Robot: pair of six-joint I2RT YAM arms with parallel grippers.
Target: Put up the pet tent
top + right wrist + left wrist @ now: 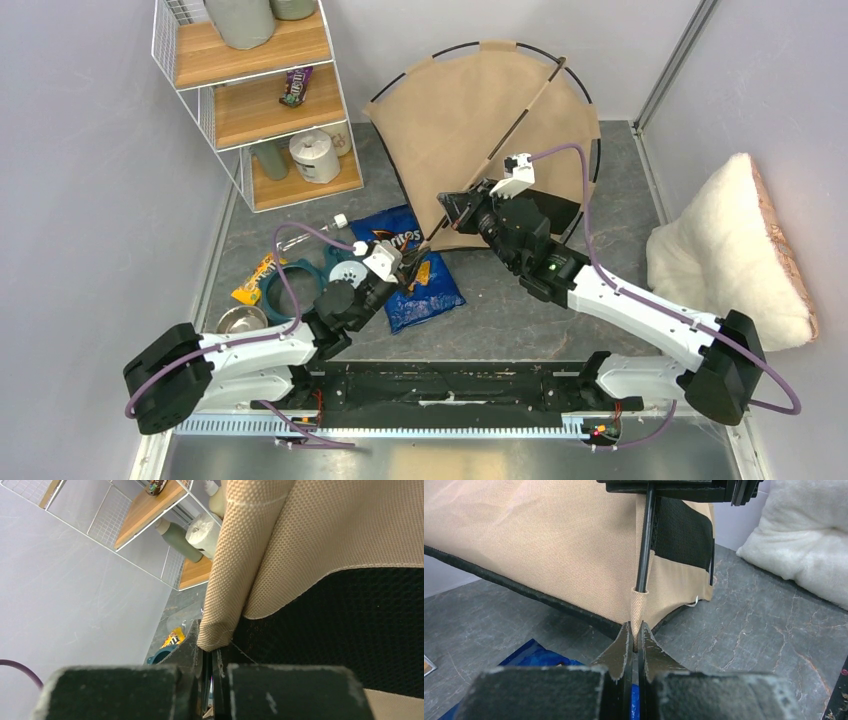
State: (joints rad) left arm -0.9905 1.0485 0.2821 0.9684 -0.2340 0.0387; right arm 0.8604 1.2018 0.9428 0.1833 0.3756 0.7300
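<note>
Nearest the lens, the left gripper (635, 636) has its jaws pinched tight on the tip of the tan sleeve (638, 607), where the black pole (645, 540) comes out, high over the blue chip bag (420, 290). Farther along and higher, we see the right gripper (462, 205) clamped narrow on that same pole. The pet tent (480, 100) sits at the far middle of the table (490, 320), its tan fabric tilted up toward the far wall, right of the wire shelf (260, 100) and left of the white cushion (730, 250).
</note>
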